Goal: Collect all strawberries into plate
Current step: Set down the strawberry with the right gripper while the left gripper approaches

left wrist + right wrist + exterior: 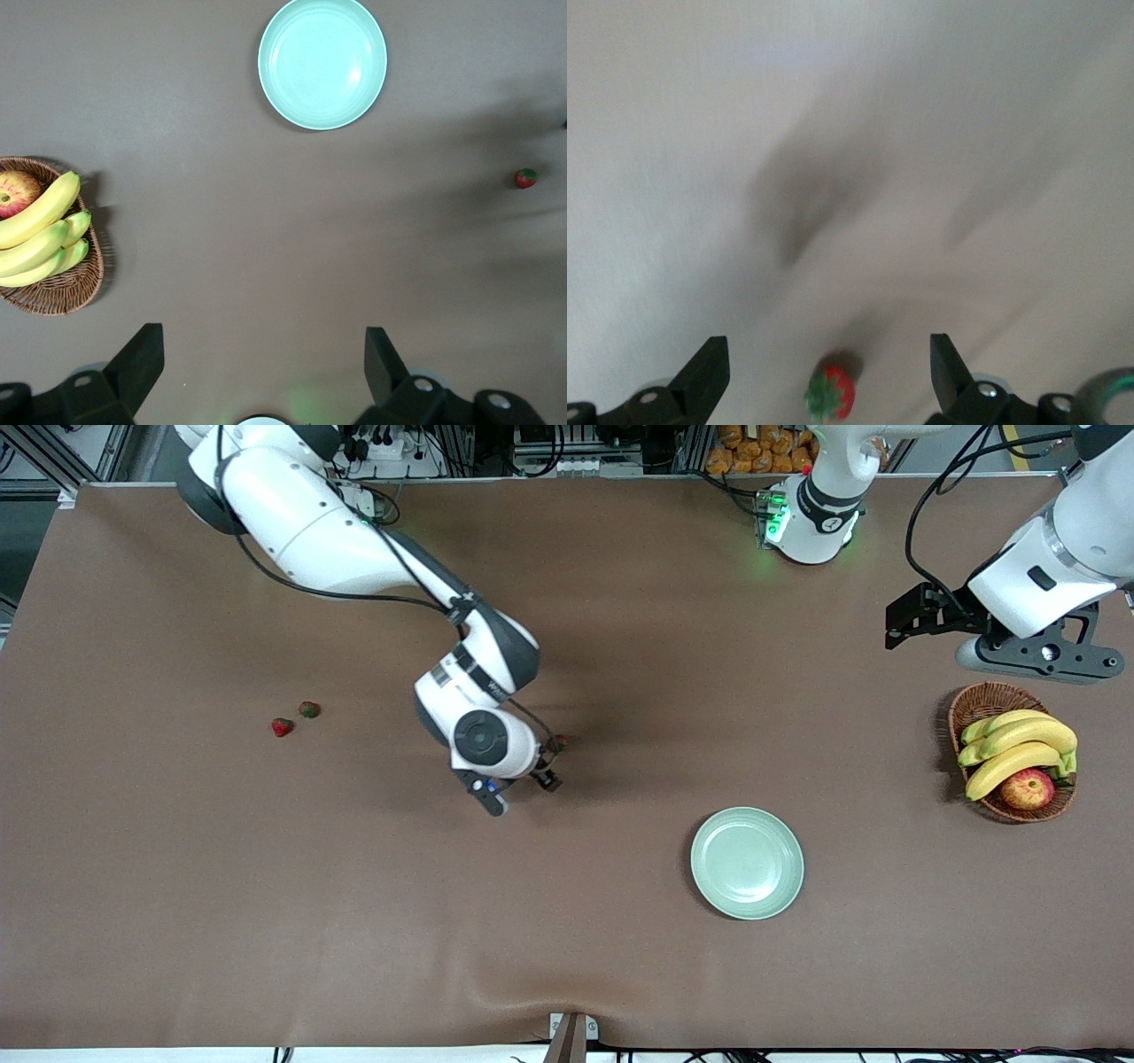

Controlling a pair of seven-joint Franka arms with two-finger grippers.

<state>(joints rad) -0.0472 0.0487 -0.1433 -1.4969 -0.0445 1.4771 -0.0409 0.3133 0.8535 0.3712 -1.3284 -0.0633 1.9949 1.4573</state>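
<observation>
Right gripper [523,786] held low over mid-table, fingers spread, one strawberry [831,393] seen between them on table, not grasped. Two strawberries [295,718] lie toward right arm's end. One plate [747,862], nothing on it. Left gripper [904,624] waits spread wide high up to the side of one basket [974,707].

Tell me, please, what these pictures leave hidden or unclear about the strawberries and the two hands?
- Front view: the right hand and arm cover most of the strawberry beside it.
- Front view: the two strawberries toward the right arm's end are too small for detail.
- Left wrist view: the left hand is cut off by the edge.
</observation>
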